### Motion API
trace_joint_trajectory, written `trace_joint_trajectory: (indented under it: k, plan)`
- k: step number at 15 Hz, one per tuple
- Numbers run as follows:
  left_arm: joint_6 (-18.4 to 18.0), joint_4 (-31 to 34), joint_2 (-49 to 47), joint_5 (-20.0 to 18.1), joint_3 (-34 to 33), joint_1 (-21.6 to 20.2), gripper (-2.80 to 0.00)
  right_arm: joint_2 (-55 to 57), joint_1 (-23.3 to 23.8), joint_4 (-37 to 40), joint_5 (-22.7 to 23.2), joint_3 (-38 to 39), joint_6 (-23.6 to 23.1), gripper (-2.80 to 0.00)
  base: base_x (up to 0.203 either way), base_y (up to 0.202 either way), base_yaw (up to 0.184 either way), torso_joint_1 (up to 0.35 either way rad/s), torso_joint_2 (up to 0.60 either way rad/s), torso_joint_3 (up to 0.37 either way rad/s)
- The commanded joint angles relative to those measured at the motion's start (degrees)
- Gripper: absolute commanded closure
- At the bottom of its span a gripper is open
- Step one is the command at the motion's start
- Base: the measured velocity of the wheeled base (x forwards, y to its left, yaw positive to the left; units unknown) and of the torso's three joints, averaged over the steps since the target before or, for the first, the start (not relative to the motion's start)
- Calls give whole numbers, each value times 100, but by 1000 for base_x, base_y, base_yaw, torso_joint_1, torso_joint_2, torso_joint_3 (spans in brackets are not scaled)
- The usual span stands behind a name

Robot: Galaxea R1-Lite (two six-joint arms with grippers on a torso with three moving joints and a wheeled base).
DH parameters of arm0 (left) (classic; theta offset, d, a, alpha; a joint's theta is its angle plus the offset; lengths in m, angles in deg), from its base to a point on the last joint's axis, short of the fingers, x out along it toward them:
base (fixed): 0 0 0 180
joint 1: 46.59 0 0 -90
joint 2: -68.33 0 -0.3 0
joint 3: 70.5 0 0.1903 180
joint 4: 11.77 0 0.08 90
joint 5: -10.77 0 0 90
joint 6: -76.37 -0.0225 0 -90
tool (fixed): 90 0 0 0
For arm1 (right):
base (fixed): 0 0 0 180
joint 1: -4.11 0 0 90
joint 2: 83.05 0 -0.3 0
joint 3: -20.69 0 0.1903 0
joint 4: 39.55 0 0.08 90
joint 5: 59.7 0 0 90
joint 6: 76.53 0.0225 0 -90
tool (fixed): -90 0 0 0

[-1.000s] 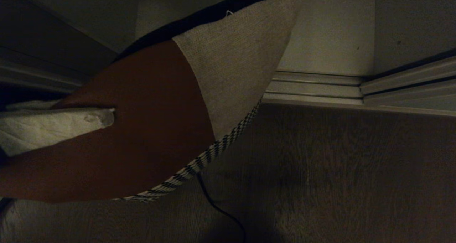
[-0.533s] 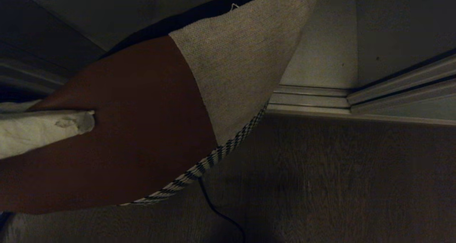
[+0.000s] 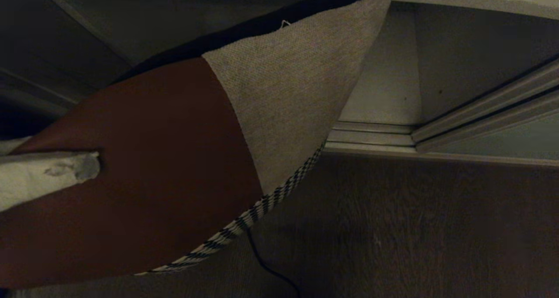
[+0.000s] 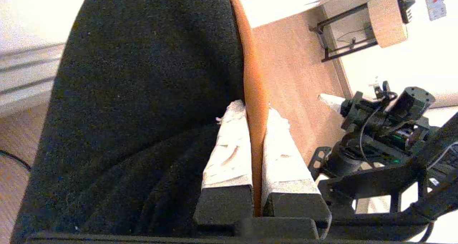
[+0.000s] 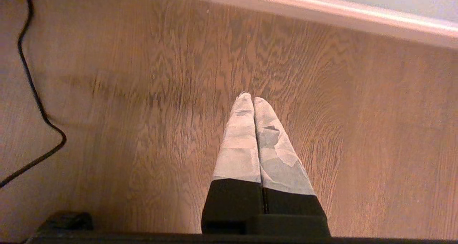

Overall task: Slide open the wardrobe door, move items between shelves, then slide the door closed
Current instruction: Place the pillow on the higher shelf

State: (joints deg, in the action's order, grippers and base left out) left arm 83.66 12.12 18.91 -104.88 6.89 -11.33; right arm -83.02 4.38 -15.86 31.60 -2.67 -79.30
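Left gripper is clamped on the cushion, pinching its brown edge between taped fingers. From the head camera only one pale finger shows against the brown block, with the beige block to its right and houndstooth piping along the lower edge; the cushion hangs above the wood floor, in front of the floor track. The left wrist camera shows the cushion's black back. Right of the cushion, the right gripper appears in both wrist cameras, fingers pressed together on nothing, above the floor, with a black cable on the floor beside it.
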Motion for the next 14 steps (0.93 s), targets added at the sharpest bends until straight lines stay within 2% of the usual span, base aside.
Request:
trace_joint_trajectory:
  k: [1, 14]
  plan:
    - [9, 0, 29, -10, -23, -1, 0, -2, 0, 2, 3, 18, -3, 0, 0, 0, 0, 2, 5, 203]
    - [36, -70, 11, 60, 21, -27, 0, -9, 0, 2, 3, 18, -3, 0, 0, 0, 0, 2, 2, 204]
